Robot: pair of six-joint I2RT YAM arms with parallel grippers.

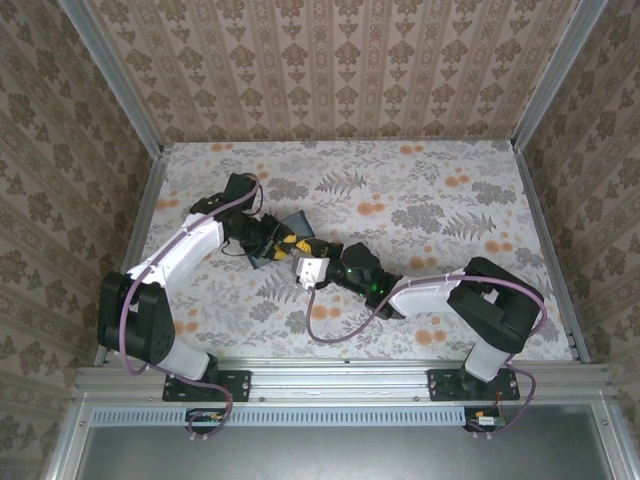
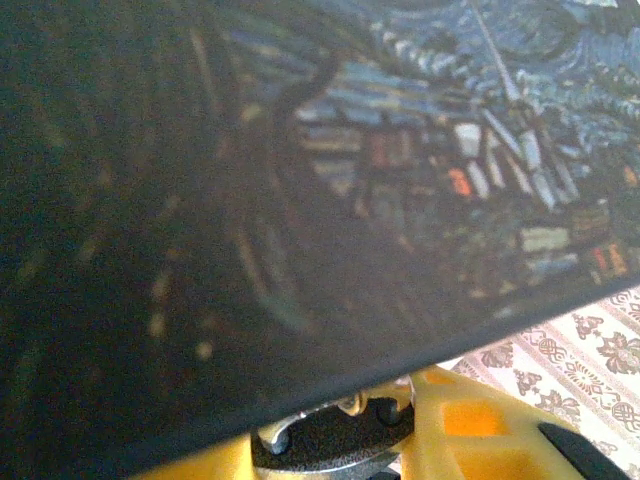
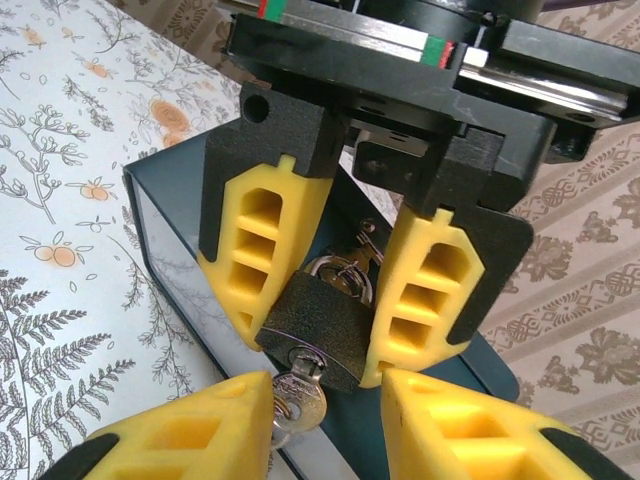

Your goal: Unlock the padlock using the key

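Clamping the grainy dark padlock (image 3: 318, 322), left gripper (image 3: 318, 345); flat silver key (image 3: 298, 395) inserted.

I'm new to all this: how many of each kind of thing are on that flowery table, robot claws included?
padlock: 1
key: 1
blue box: 1
grippers: 2, the left gripper clamped on the padlock, the right gripper open with the key between its fingers
Total: 5
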